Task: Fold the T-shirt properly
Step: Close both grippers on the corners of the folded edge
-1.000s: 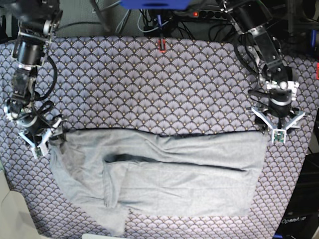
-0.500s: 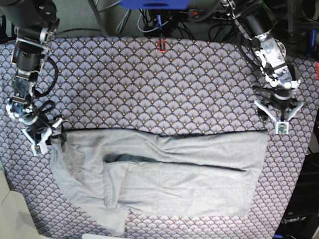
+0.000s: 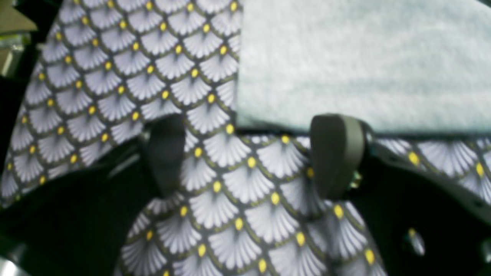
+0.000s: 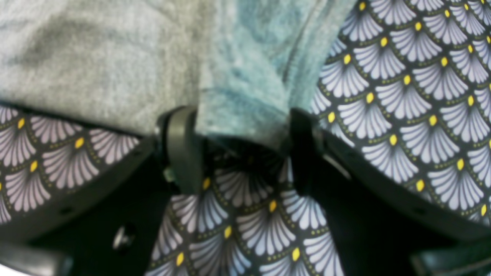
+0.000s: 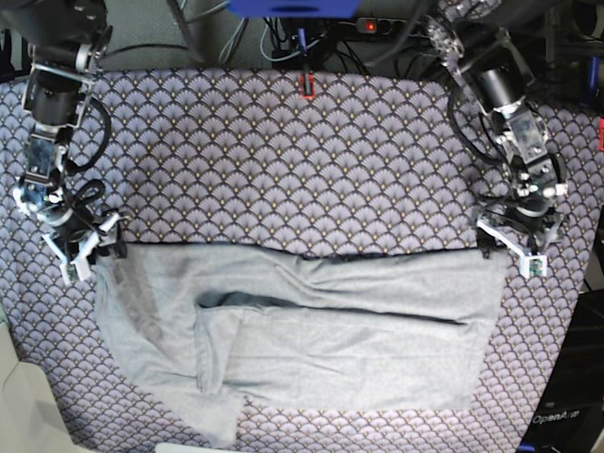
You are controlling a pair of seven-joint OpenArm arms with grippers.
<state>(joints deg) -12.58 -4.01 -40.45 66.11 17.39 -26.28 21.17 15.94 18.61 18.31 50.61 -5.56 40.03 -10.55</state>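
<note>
Lab bench — cables point(image 5: 283, 28), power strip point(image 5: 401, 25) behind patterned tablecloth point(image 5: 283, 160).

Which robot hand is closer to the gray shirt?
Right. The right gripper has shirt cloth between its open jaws; the left gripper sits just off the shirt's corner.

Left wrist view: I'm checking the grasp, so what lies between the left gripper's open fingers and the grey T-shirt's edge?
Only bare purple fan-patterned tablecloth. The left gripper sits just short of the light heather-grey cotton T-shirt, one fingertip nearly at its hem.
</note>
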